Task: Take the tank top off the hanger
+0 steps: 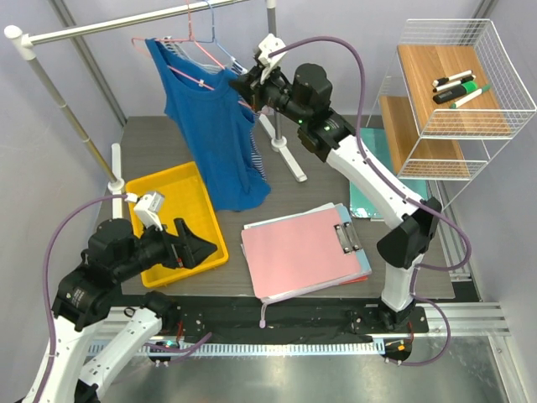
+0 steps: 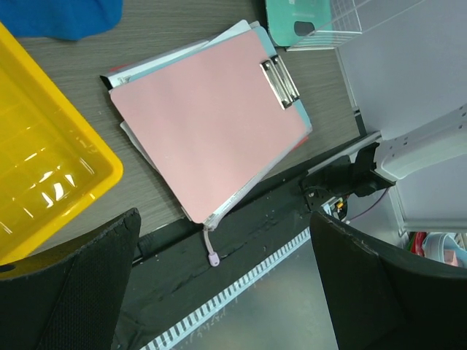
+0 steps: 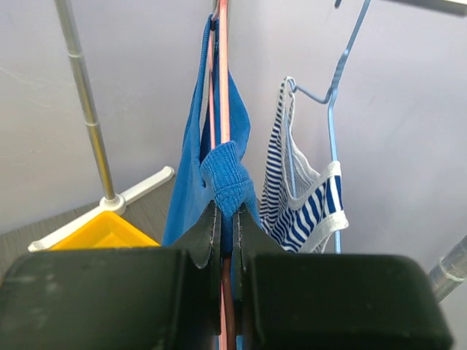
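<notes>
Pinching: right gripper [image 3: 228, 219] clamped on blue tank top [image 1: 220, 143] strap | place: top hangs on pink hanger [image 3: 223, 65] at 11 o'clock | left gripper [image 1: 195, 245] wide, empty, 7 o'clock | risk: hanger wire looks caught too, pulling may drag hanger off rail [image 1: 109, 23]

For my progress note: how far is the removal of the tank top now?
Done: the right gripper is shut on a shoulder strap of the blue tank top. In hand: freeing that strap; the top hangs on the pink hanger. Left: slip both straps off. The left gripper is open.
</notes>
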You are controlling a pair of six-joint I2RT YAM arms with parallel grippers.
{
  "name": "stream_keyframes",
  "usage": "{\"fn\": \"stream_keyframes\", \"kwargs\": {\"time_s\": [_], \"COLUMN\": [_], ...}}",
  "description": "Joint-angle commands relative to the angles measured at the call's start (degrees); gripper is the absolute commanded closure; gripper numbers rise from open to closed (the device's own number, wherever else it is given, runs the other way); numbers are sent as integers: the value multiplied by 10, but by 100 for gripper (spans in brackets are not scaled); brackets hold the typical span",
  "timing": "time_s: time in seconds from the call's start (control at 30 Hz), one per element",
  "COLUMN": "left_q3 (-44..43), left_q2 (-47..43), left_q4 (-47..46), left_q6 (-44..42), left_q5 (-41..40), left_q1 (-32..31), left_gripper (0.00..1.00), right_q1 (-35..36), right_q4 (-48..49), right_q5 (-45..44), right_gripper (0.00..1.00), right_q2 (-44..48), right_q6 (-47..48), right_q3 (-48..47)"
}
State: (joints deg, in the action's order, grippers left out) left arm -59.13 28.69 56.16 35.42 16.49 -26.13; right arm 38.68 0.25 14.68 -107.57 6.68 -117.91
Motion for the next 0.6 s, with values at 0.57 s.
{"fn": "stream_keyframes", "kwargs": {"time_s": [0.57], "left_q3": [-191], "left_q2": [91], "left_q4": [-185], "left_q6": [17], "left_q5": [-34], "left_q1": [2], "left_gripper": [16], "right_q1": [15], "right_q4": [-40], "right_q5": [-41], "right_gripper": [99], "right_q2": [389], "right_q6": [-96], "right_q3": [319]}}
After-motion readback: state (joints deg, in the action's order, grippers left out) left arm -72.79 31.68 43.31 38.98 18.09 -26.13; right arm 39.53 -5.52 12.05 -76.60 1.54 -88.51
